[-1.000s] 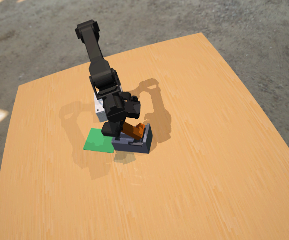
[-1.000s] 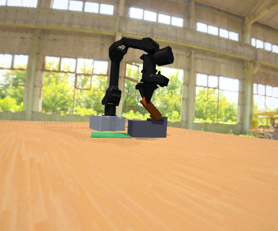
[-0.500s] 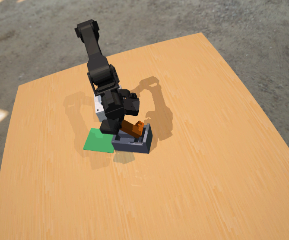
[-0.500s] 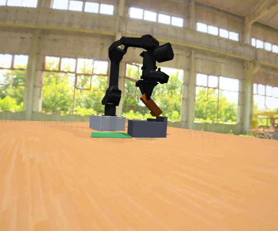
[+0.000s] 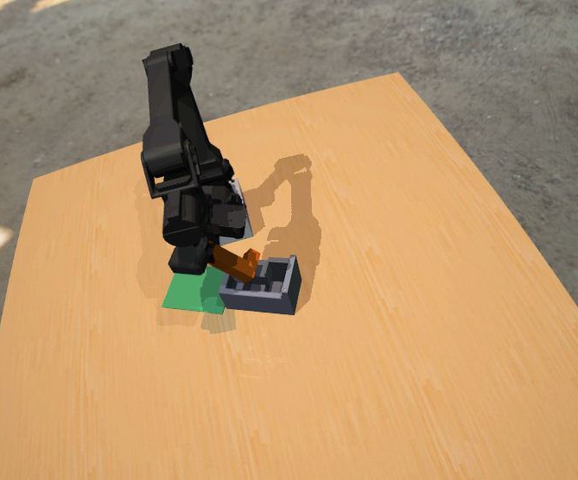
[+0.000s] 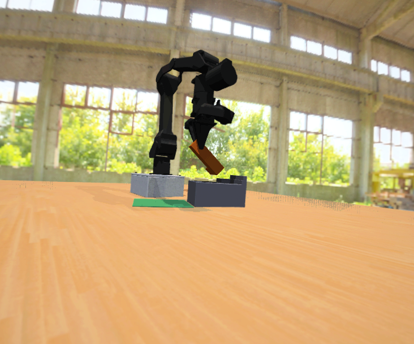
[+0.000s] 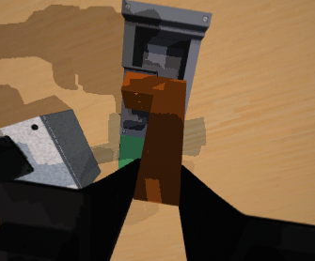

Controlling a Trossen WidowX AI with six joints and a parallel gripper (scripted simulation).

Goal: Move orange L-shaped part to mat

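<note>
The orange L-shaped part [image 5: 232,262] [image 6: 208,159] [image 7: 165,127] is held clear above the grey tray [image 5: 258,303] [image 6: 218,193] [image 7: 166,20]. It slopes steeply, with its straight end up in the fingers and its L-shaped end low, toward the tray. My gripper [image 6: 200,146] [image 7: 159,166] is shut on the straight end; in the top view the arm hides the fingertips. The tray's pocket shows empty below the part. The green mat [image 5: 186,293] [image 6: 155,203] [image 7: 130,149] lies flat against the tray's near-base side, partly in shadow, with nothing seen on it.
The arm's grey base block [image 5: 245,235] [image 6: 163,186] [image 7: 72,145] stands behind the mat and tray. The tray has a raised wall [image 5: 293,273] [image 6: 239,180] at the end away from the mat. All stand on a wooden table [image 5: 330,387] [image 6: 199,258].
</note>
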